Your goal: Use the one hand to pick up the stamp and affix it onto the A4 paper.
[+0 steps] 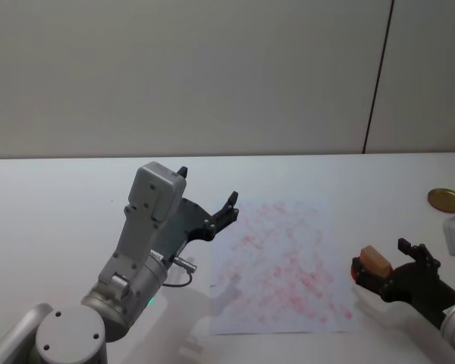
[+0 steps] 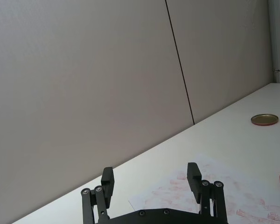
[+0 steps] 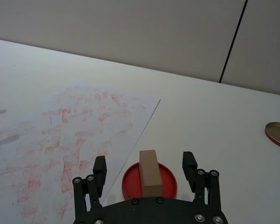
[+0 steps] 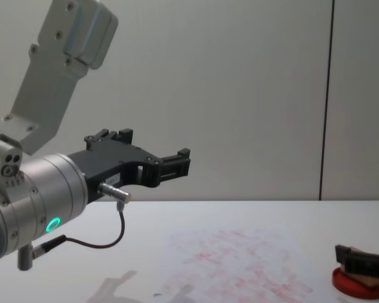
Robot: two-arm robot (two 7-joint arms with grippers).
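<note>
- Stamp: the small rectangular block of light tan wood (image 3: 148, 172) sits on a flat round red dish (image 3: 167, 183), on the white table (image 1: 61, 197) at your robot's right.
- Right pincer (image 3: 144, 165), black and two-fingered: fingers apart, one on each side of the stamp, with a gap showing on both sides. Not clamped.
- Key relation: in the right wrist view the block's long side runs in line with the fingers, straight out from the wrist, so its long faces look towards the pads. My reading is that you only need to close squarely; no turn of the wrist seems called for.
- I cannot tell how deep the block stands between the fingers. Check this before closing.
- Target: the white A4 paper covered in faint red marks (image 1: 284, 258) lies to the robot's left of the dish, its edge just beside it. After the lift the carry goes leftward.
- Left pincer (image 1: 207, 188): fingers apart, raised above the table beyond the paper's far side, well apart from the stamp. The right arm is the nearer one.
</note>
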